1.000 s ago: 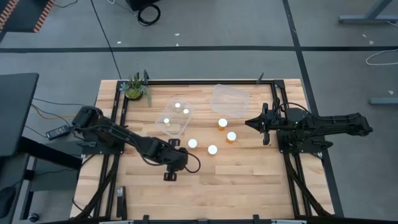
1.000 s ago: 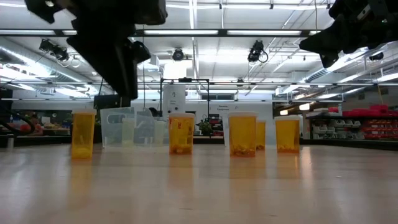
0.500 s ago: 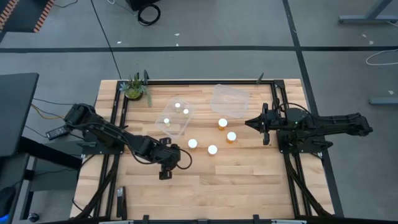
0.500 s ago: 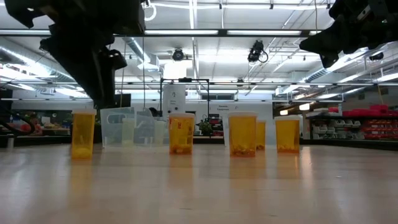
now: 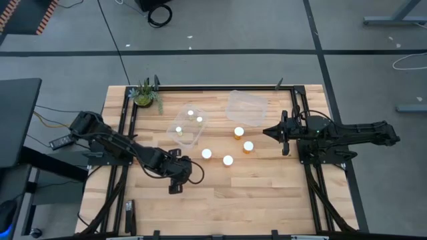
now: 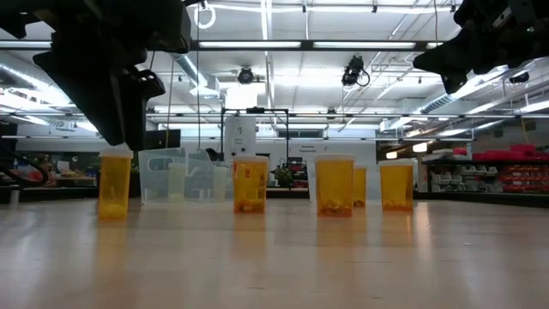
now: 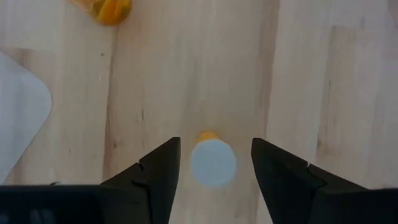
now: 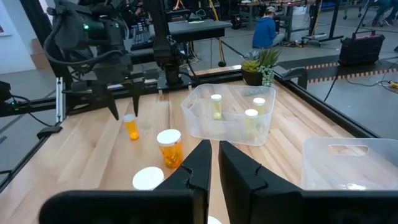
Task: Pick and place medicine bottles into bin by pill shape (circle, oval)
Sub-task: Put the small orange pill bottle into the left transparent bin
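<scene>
Several orange medicine bottles with white caps stand on the wooden table. My left gripper [image 7: 215, 144] hangs open over a narrow bottle [image 7: 212, 163], pointing steeply down, one finger on each side of its cap with a gap on both sides. The low view shows this gripper [image 6: 118, 137] just above that bottle [image 6: 114, 184]. The arm hides the bottle in the high view. Other bottles [image 5: 207, 154] [image 5: 228, 160] [image 5: 239, 132] [image 5: 248, 146] stand mid-table. My right gripper [image 5: 267, 131] waits shut at the right, raised and level.
A clear bin [image 5: 187, 127] holding three bottles [image 5: 190, 113] [image 5: 199, 119] lies beyond my left gripper. A second clear bin [image 5: 245, 107] stands at the far middle. A small potted plant [image 5: 145, 93] sits at the far left corner. Bare wood stretches along the near side.
My left gripper has gone toward the table's left edge and come to stand over the narrow bottle nearest that edge. No bottle has moved.
</scene>
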Tool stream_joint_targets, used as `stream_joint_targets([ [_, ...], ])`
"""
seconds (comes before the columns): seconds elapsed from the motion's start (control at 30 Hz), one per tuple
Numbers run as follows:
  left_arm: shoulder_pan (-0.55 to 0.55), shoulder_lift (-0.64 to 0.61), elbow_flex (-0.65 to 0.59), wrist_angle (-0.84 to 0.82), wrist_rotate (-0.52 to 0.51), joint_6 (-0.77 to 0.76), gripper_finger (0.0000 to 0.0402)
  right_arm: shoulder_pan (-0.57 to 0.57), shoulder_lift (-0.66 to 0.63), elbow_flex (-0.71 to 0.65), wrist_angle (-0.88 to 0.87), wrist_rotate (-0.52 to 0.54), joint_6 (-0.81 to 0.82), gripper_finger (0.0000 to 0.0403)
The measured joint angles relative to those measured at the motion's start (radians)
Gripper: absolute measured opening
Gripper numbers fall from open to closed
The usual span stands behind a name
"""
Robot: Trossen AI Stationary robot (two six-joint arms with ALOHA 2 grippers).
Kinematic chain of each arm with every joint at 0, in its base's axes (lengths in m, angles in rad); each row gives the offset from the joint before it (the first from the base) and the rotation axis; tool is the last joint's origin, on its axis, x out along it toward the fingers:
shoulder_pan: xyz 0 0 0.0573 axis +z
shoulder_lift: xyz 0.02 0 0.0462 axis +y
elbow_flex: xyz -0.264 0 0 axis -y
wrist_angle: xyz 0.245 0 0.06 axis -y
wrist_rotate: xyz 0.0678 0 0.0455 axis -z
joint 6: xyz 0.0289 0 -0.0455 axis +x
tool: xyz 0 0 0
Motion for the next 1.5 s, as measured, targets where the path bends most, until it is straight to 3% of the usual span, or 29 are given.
stream_joint_targets([
  [1.03,-0.006,0.057,0.001,-0.031,0.0,-0.004,0.0218,0.0,0.0,0.0,-0.001,0.0,0.0,0.0037],
  [1.5,-0.004,0.056,0.001,-0.031,0.004,0.022,0.0143,0.0,0.0,0.0,-0.001,0.0,0.0,0.0037],
])
